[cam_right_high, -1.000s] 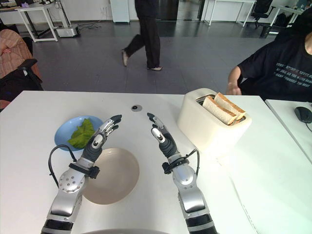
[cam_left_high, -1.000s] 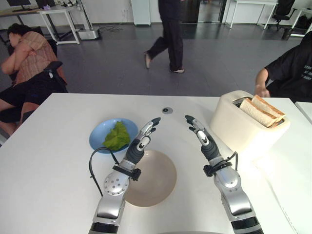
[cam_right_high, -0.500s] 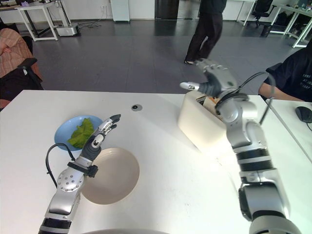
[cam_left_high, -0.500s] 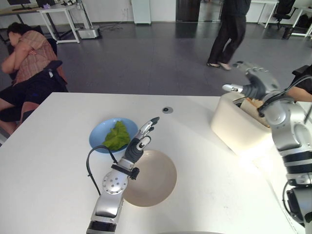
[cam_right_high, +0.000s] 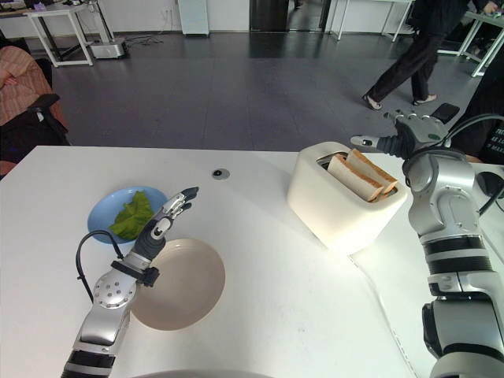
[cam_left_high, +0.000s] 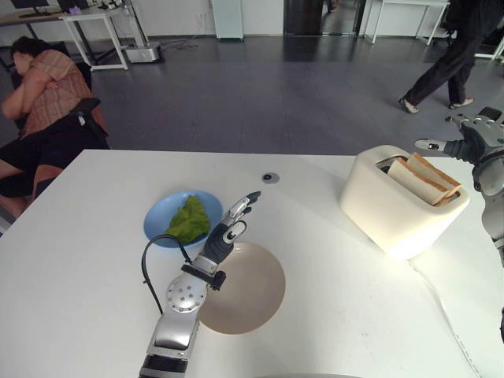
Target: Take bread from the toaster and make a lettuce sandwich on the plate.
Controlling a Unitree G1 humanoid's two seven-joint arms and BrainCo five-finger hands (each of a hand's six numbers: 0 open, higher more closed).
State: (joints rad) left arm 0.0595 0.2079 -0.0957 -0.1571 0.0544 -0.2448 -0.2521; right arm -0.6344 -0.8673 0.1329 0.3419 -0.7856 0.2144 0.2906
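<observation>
Swung right robot hand [cam_right_high: 409, 132] from above the toaster [cam_right_high: 335, 213] to its right, fingers spread, empty. Keeps left robot hand [cam_right_high: 161, 224] outstretched, empty, left of it.

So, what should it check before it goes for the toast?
1. Bread slices stick up out of the toaster: ok.
2. Right robot hand open and empty: ok.
3. Right robot hand above the slices: not ok, it hangs off to their right.
4. Beige plate bare for the sandwich: ok.
5. Lettuce ready on the blue plate: ok.
6. Left robot hand clear of the toaster: ok.
</observation>
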